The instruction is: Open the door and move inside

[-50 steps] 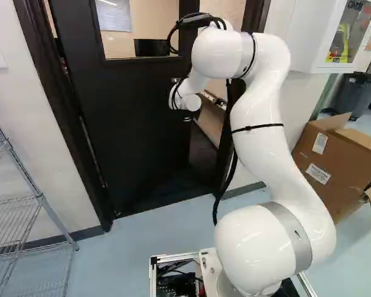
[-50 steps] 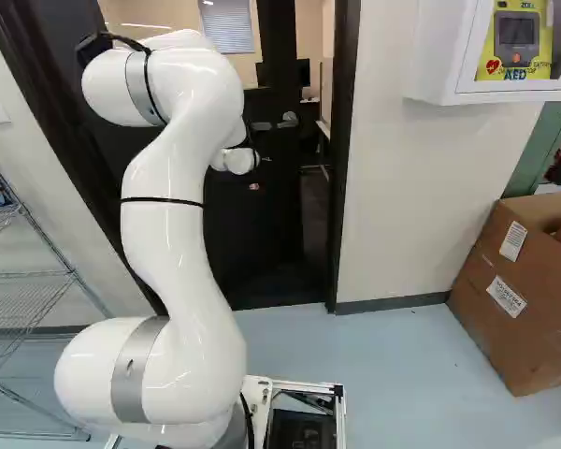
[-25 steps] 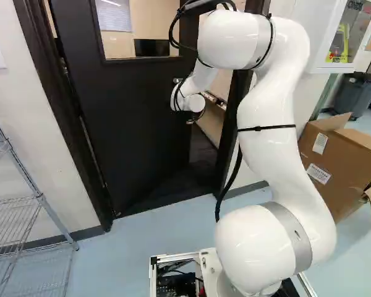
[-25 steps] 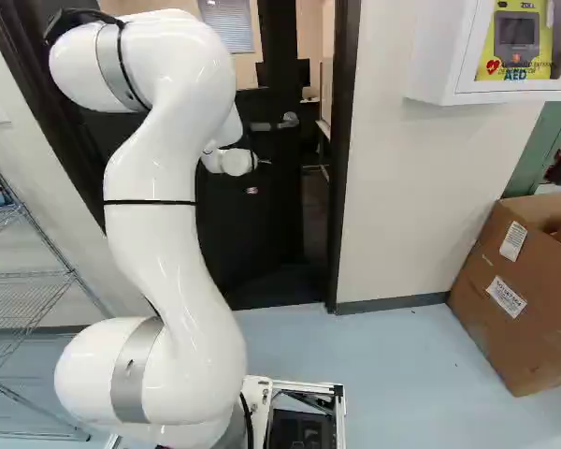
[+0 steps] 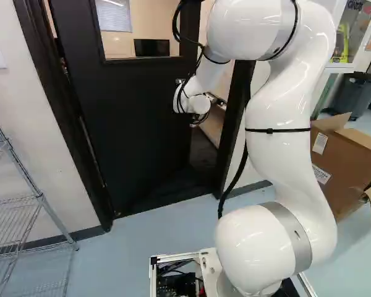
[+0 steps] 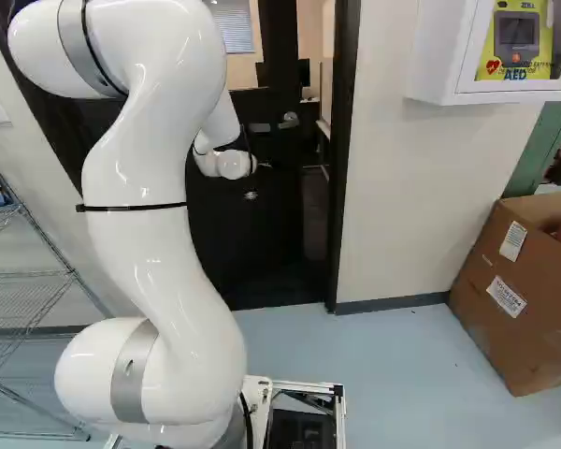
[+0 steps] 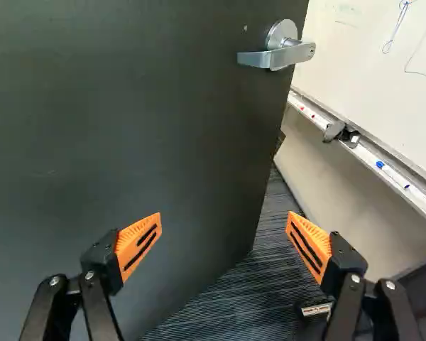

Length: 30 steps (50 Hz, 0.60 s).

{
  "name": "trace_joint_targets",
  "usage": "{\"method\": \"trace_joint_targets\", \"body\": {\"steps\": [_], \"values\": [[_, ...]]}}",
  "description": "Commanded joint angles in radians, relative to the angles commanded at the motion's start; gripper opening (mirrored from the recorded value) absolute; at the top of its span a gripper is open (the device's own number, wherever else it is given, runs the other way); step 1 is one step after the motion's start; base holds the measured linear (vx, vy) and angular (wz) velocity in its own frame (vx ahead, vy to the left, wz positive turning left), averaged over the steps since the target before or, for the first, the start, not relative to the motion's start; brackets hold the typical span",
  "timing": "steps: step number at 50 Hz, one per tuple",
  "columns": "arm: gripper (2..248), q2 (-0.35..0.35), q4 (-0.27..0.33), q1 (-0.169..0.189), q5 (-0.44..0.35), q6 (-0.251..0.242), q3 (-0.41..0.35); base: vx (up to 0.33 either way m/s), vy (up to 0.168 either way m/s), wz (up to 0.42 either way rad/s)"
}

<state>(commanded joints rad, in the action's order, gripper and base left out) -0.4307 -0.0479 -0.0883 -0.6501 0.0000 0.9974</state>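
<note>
Gaping wide, fingers empty, the gripper [image 7: 225, 216] could snag the free edge of the door [image 7: 149, 135], pushing crookedly.

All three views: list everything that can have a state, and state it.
Door: ajar, gap at the handle side.
Door handle: nothing gripping it.
Tool: open, holding nothing.
Cardboard box: flaps open.
Monitor: screen dark.
Window blind: down.
</note>
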Motion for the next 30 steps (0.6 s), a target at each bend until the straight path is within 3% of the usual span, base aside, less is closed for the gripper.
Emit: {"method": "trace_joint_targets", "body": {"steps": [30], "values": [[247,0.142,0.058,0.017,-0.042,0.0,-0.173,0.0,0.0,0.0]]}}
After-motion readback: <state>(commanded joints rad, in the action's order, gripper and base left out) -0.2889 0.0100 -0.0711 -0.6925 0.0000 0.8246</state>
